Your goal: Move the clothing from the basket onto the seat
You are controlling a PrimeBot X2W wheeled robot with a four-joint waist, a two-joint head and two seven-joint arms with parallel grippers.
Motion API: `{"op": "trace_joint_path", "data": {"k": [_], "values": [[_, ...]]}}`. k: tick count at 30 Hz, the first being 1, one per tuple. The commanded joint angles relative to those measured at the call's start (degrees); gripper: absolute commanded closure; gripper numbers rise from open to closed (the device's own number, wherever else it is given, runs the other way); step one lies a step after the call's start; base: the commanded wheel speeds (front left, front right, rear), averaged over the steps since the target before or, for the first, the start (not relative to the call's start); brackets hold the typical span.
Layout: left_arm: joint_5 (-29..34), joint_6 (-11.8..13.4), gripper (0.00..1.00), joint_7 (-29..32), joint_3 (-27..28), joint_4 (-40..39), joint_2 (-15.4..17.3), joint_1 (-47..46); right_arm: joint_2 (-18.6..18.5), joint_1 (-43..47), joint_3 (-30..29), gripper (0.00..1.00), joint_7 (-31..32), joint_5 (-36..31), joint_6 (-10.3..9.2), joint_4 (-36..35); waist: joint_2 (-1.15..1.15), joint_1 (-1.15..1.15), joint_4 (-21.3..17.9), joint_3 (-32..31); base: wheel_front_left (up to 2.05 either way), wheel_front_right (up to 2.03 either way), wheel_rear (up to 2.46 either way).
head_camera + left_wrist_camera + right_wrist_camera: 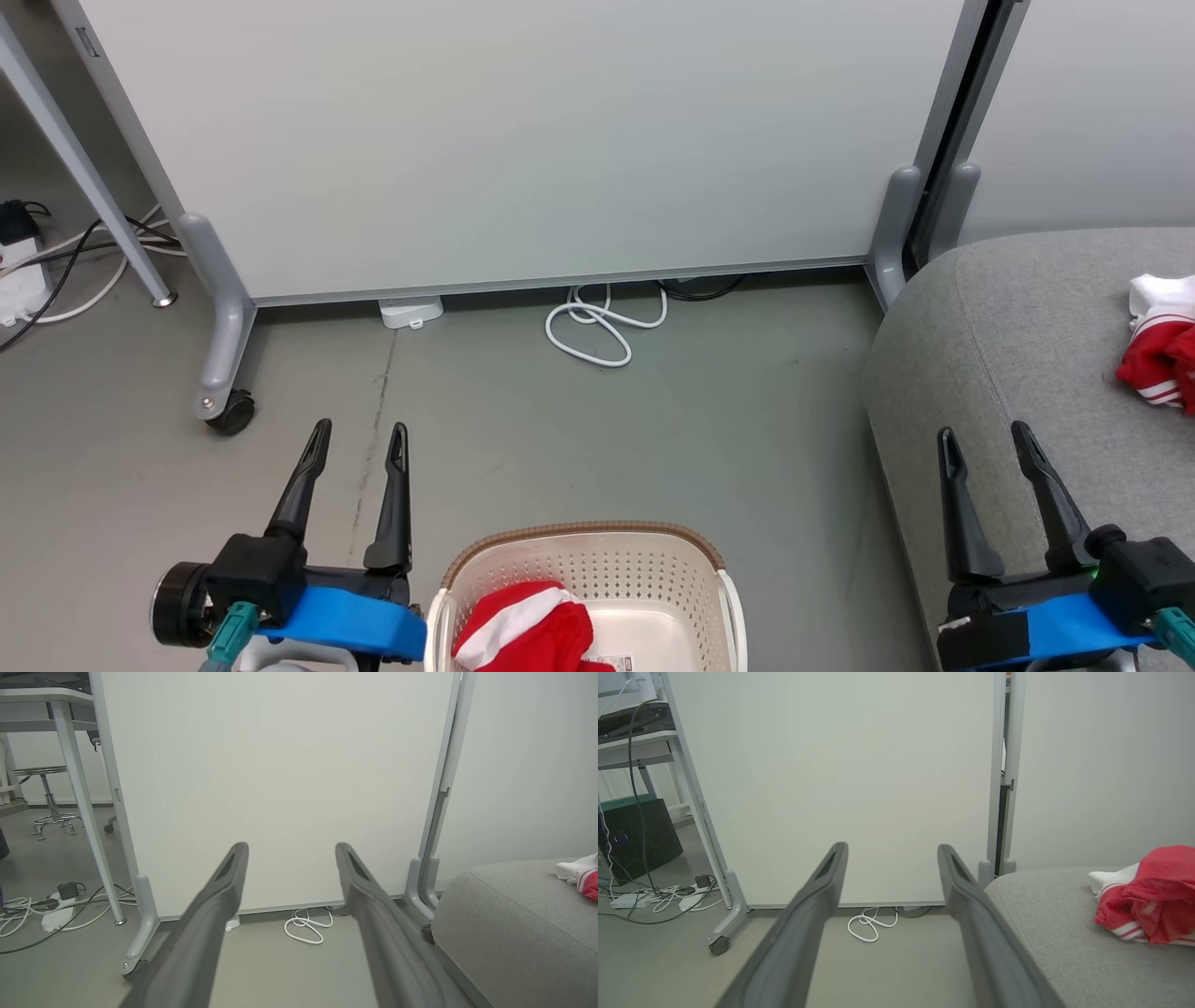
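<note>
Both grippers hang empty, each with its two dark fingers spread to a moderate gap. In the head view the left gripper sits at 7 o'clock and the right gripper at 4 o'clock, its fingers over the front edge of the sofa seat.

The laundry basket stands on the floor at 6 o'clock, between the two grippers. A bunched red jersey lies in it, against the wall at its 9 o'clock side. A second jersey already rests on the seat at 3 o'clock, well apart from the basket.

The likely trouble is the grasp. The jersey is a soft heap, so a pinch may catch only one fold, and the rest could trail, snag on the woven-look rim and tip or drag what looks like a light basket. A loose hold could also drop it on the bare floor between basket and seat.

The near half of the basket is cut off at the bottom edge, so how much clothing remains cannot be told. The second jersey is cropped at the right edge. No lettering is readable, and a small label on the basket floor is too small to make out. Both wrist views look past the fingers at the partition panel and a white cable, not at the basket.
</note>
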Motion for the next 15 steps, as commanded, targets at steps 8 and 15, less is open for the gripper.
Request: {"op": "trace_joint_path", "data": {"k": [8,15], "values": [[0.8,-0.5,0.0,-0.2,0.9,0.4,-0.4,0.2,0.1,0.7,0.2,0.0,-0.1,0.3,0.03,0.2,0.0,0.0,0.0,0.1,0.0,0.0,0.0],[1.1,-0.7,0.0,-0.2,1.1,0.8,-0.6,-0.2,0.1,0.4,0.4,0.0,-0.1,0.4,0.03,0.6,0.0,0.0,-0.1,0.4,0.0,0.0,0.0]]}}
